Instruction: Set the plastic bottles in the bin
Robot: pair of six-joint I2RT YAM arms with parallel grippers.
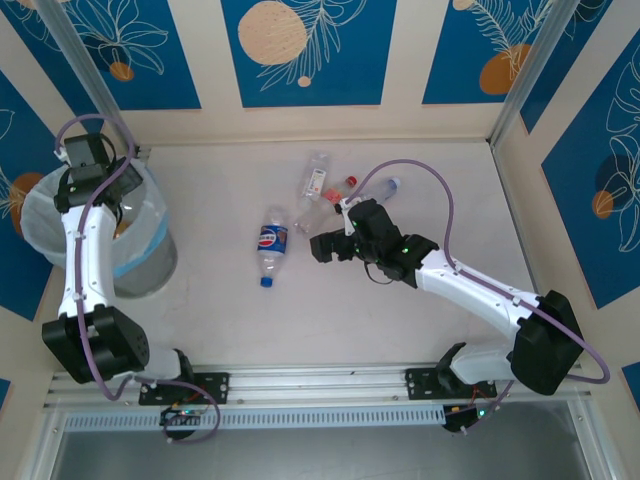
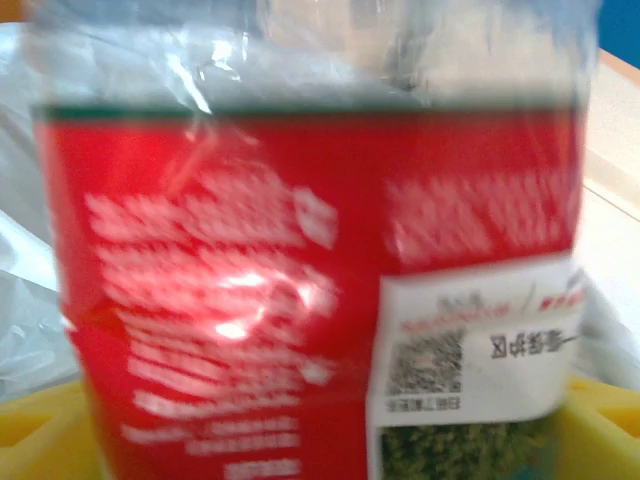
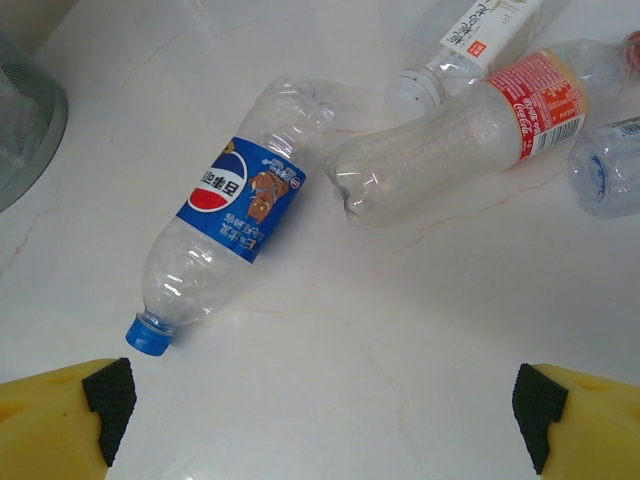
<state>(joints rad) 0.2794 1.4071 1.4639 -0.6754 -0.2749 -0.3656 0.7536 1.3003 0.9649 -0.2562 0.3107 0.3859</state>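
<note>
Probably light and crushable, the blue-label bottle [image 3: 238,205] lies ahead of the spread right fingers [image 3: 105,398], best pinched mid-label; left fingers [image 2: 38,440] cannot be judged.

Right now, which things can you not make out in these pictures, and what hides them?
Left wrist view: the red-labelled bottle is blurred and too near; its print is unreadable, its ends cut off by the frame.
Whether the left pincer grips it: unclear.
Top view: the left arm hides the inside of the bin.
Right wrist view: the top edge cuts the white-labelled bottle, the right edge another clear bottle.
</note>
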